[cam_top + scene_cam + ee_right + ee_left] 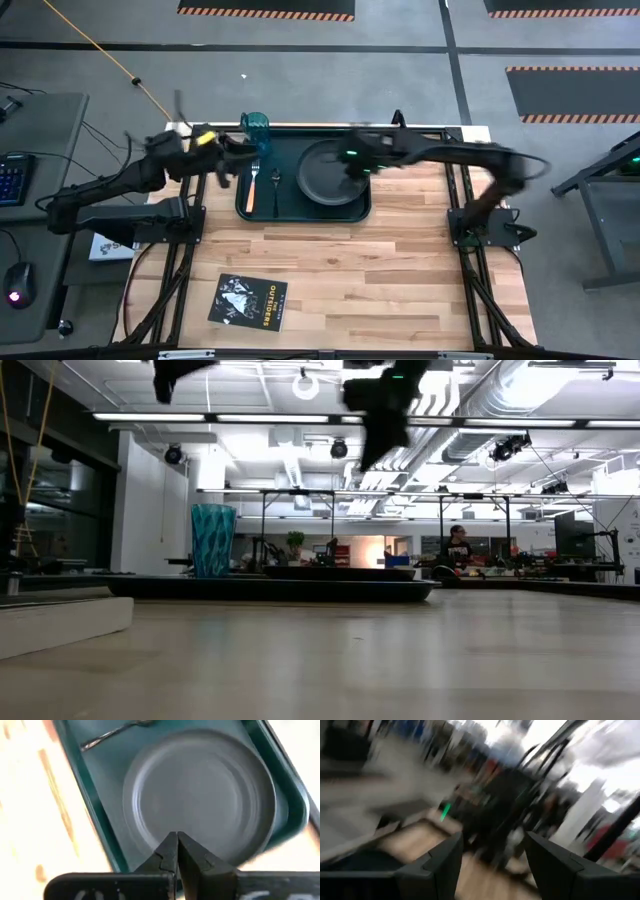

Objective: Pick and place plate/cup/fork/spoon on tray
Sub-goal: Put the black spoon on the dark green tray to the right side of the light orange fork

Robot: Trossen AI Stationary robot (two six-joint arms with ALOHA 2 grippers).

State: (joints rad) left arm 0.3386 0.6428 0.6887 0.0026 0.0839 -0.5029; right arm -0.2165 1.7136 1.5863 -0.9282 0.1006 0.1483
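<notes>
A wooden table (340, 270) holds a dark green tray (300, 212) at its far edge. On the tray lie 4 things: a dark plate (325, 172) at its right, a teal cup (256, 125) at its far left corner, then a fork (253, 182) beside a spoon (276, 186). The right gripper (176, 851) hangs above the plate, jaws pressed together, holding nothing. The left gripper (492, 855) hovers by the tray's left edge, jaws spread.

Wooden table (380, 270) bears tray (300, 212), booklet (248, 301)
</notes>
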